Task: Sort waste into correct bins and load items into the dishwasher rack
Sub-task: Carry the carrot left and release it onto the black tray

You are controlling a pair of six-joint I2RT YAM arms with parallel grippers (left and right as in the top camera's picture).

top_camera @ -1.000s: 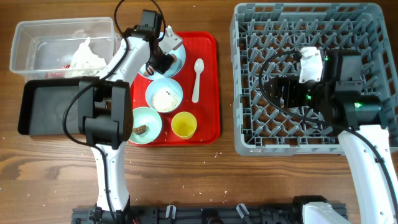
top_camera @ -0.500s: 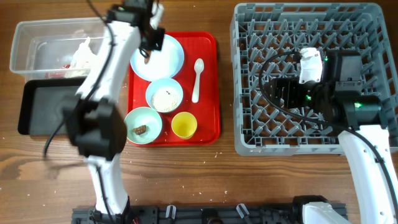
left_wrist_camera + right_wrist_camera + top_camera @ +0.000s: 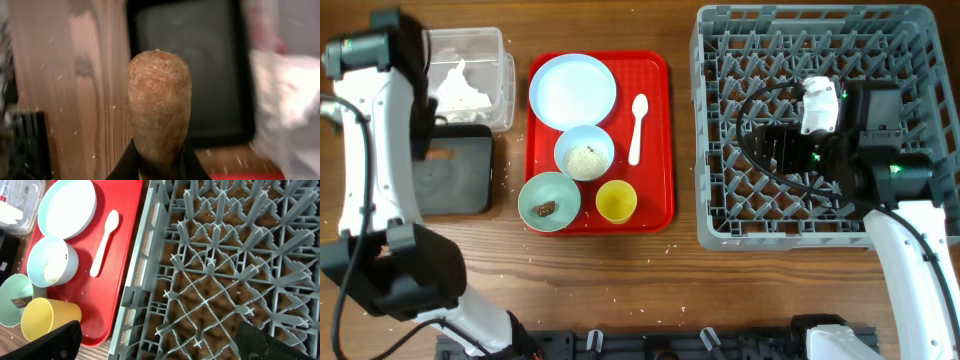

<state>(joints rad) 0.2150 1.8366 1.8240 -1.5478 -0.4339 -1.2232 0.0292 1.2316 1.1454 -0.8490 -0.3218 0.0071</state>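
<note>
Now L fingers (image 3: 121,167) w/ carrot stick (image 3: 159,107) moved off plate (image 3: 573,91), by black tray (image 3: 200,75).

Tabletop (image 3: 650,290): wood, clear grain, satin finish. Red tray (image 3: 655,150): smooth plastic, slight gloss. Rack (image 3: 715,235): grey moulded plastic, matt. Tub (image 3: 505,60): clear plastic, a bit cloudy. Black tray (image 3: 460,180): smooth, matt. Plate (image 3: 572,90), spoon (image 3: 637,125), cup (image 3: 616,201): smooth, plastic look, low sheen. Paper (image 3: 455,85) in tub: crumpled, matt white. Carrot stick (image 3: 159,100): orange-brown, rough, dull, finely grainy skin.
</note>
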